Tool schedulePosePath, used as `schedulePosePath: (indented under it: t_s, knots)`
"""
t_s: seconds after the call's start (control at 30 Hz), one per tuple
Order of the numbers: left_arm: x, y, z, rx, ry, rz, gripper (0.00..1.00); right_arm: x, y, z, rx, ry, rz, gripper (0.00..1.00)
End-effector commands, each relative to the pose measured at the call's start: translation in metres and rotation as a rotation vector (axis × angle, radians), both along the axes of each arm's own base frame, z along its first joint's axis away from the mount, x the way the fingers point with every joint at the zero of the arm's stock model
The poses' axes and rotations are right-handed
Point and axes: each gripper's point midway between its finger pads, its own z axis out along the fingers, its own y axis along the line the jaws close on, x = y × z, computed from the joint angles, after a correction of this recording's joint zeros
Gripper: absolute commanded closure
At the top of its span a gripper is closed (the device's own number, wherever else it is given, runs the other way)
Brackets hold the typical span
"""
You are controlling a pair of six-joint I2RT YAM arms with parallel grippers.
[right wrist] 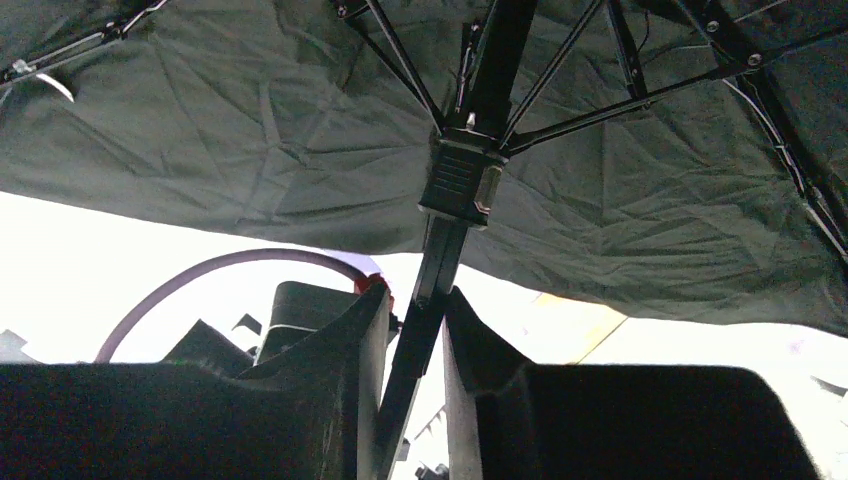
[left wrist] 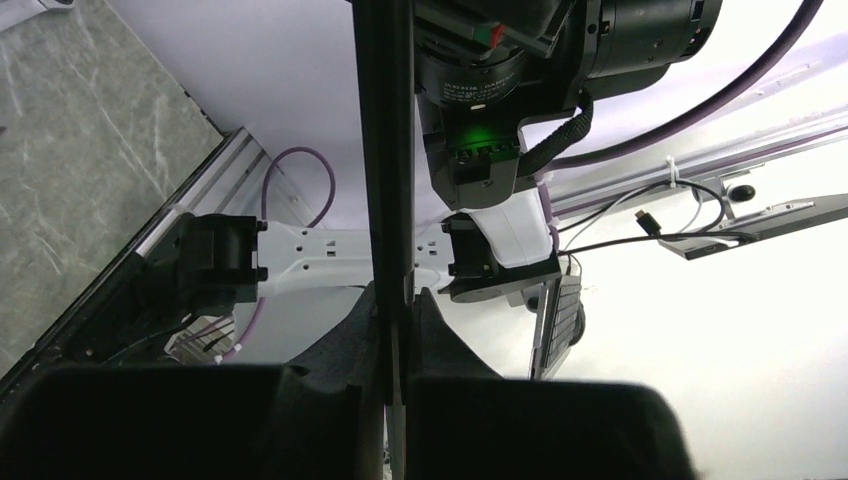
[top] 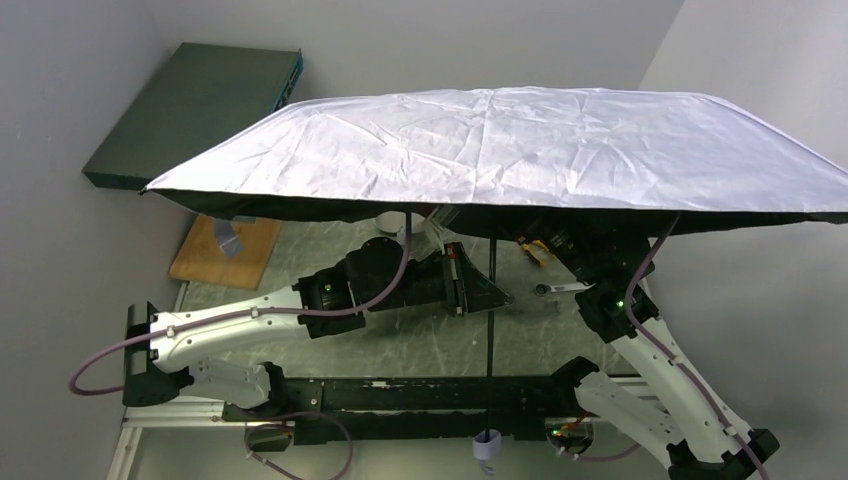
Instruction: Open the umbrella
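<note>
Overhead, the umbrella [top: 500, 145] stands fully spread, pale on top and dark underneath, above both my grippers. My left gripper [left wrist: 397, 330] is clenched on its black shaft [left wrist: 385, 150], a finger pressed to either side. My right gripper [right wrist: 417, 330] is closing on the same shaft higher up, just under the runner [right wrist: 460, 180]. The pale handle [top: 487, 445] shows at the shaft's lower end. Behind the umbrella's left corner lies a flat teal box [top: 195, 110], shut, so I cannot see its contents. Beneath that corner sits a wooden board [top: 225, 250].
</note>
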Motion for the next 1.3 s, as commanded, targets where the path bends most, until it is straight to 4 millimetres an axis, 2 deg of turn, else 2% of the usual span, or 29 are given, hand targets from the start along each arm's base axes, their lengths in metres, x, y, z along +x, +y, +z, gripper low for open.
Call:
schedulePosePath:
  t_s: [0.0,0.2,0.43,0.53,0.7,0.83,0.93,1.0,1.27]
  knots:
    - [-0.018,0.007,0.057,-0.167,-0.090,-0.041,1.00,0.019,-0.021,0.018,0.042,-0.004,-0.160,0.76]
    - [-0.033,0.001,0.050,-0.153,-0.081,-0.070,1.00,0.060,-0.048,0.034,0.095,0.036,-0.405,0.76]
    - [-0.048,0.003,0.046,-0.133,-0.081,-0.082,1.00,0.101,-0.071,0.075,0.096,0.002,-0.610,0.76]
    - [-0.056,0.004,0.043,-0.114,-0.083,-0.096,1.00,0.118,-0.084,0.088,0.130,0.003,-0.665,0.83]
    - [-0.067,0.001,0.039,-0.096,-0.086,-0.125,1.00,0.147,-0.114,0.087,0.234,0.037,-0.751,0.93]
    - [-0.083,-0.008,0.034,-0.069,-0.089,-0.169,1.00,0.168,-0.137,0.094,0.305,0.001,-0.851,0.96]
    - [-0.099,-0.015,0.021,-0.032,-0.091,-0.217,1.00,0.186,-0.152,0.112,0.323,-0.025,-0.911,0.98]
    - [-0.108,-0.019,0.007,0.001,-0.088,-0.242,1.00,0.192,-0.160,0.133,0.346,-0.059,-0.927,0.98]
    - [-0.137,-0.016,-0.026,0.045,-0.046,-0.313,1.00,0.229,-0.194,0.177,0.378,-0.089,-1.023,0.98]
